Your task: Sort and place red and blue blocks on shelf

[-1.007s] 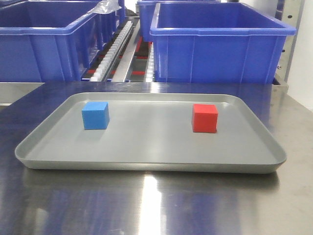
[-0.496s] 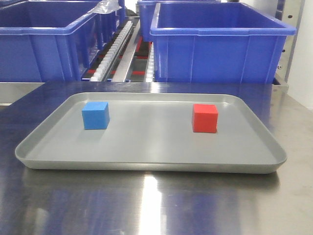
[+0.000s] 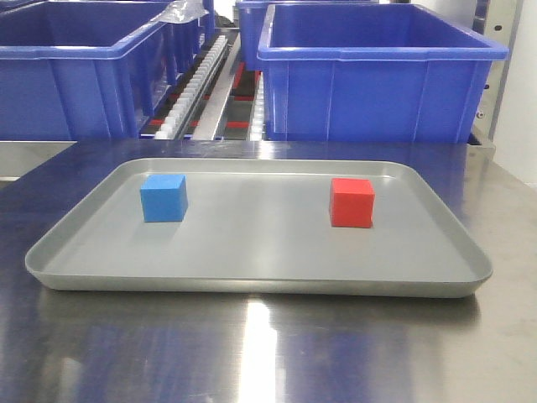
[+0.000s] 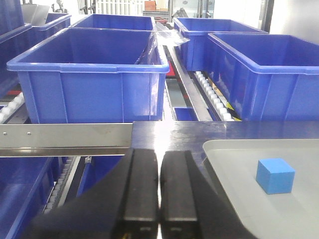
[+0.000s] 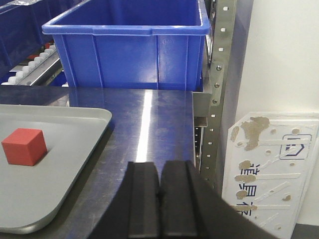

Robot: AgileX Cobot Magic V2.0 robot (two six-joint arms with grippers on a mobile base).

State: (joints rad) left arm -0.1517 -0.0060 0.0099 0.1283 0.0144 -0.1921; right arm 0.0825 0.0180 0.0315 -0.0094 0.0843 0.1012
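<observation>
Blue block point(image 3: 164, 198) is seen near the tray's point(image 3: 252, 283) left edge, red block point(image 3: 351, 202) near the right; left hand point(image 4: 159, 185) and right hand point(image 5: 159, 195) are each seen closed, empty.

A tray point(image 3: 252, 281) lies on a table point(image 3: 268, 353), its long side facing front. Two cubes stand in the tray, well apart and level with each other: the left cube point(image 3: 164, 198) in the left half, the right cube point(image 3: 351, 202) in the right half. Behind the table stands the shelf point(image 3: 29, 158), holding a left bin point(image 3: 75, 84) and a right bin point(image 3: 377, 84) side by side. Roller tracks point(image 3: 197, 80) run backward between them. A further bin point(image 3: 250, 34) sits behind, past the gap.
</observation>
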